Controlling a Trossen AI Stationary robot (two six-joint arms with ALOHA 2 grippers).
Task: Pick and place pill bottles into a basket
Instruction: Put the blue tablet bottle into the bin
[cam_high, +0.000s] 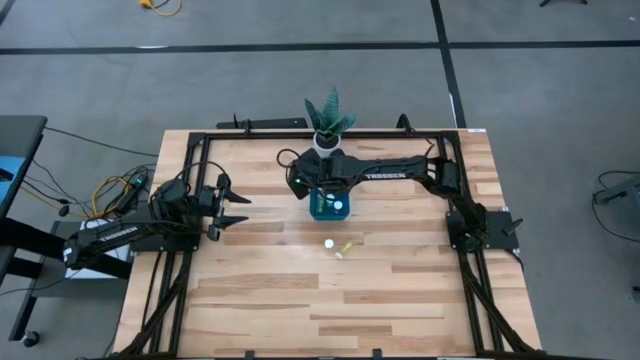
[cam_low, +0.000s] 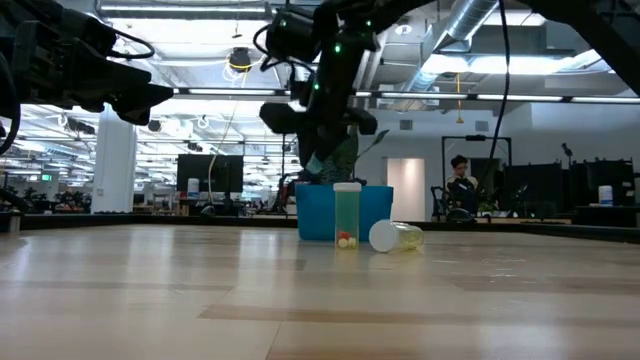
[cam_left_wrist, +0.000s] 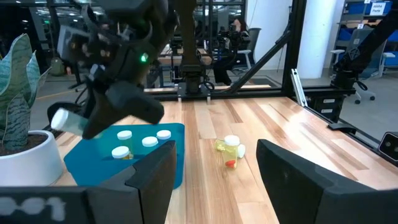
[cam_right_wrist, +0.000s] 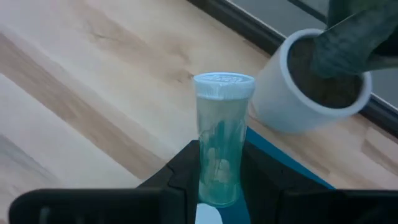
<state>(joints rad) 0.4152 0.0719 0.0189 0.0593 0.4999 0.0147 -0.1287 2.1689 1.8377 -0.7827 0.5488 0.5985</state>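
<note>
Pill bottle (cam_right_wrist: 219, 140) clamped in right gripper (cam_right_wrist: 217, 180) fingers above basket (cam_high: 331, 207), frame centre. Left gripper (cam_high: 238, 209) fingers held apart, left of frame, over desk (cam_high: 300, 300).

The tabletop (cam_high: 300, 300) is pale wood planks edged by a black frame (cam_high: 330, 131). Around it lies a grey floor (cam_high: 540, 90) crossed by dark lines (cam_high: 200, 47). Loose cables (cam_high: 55, 195) trail over the floor off one side. Across the room, exposed silver ducts (cam_low: 470, 25) and strip lights (cam_low: 480, 99) run under the ceiling, a white pillar (cam_low: 113, 165) stands, dark monitors (cam_low: 210, 175) sit on desks, and a person (cam_low: 462, 185) sits far off.
</note>
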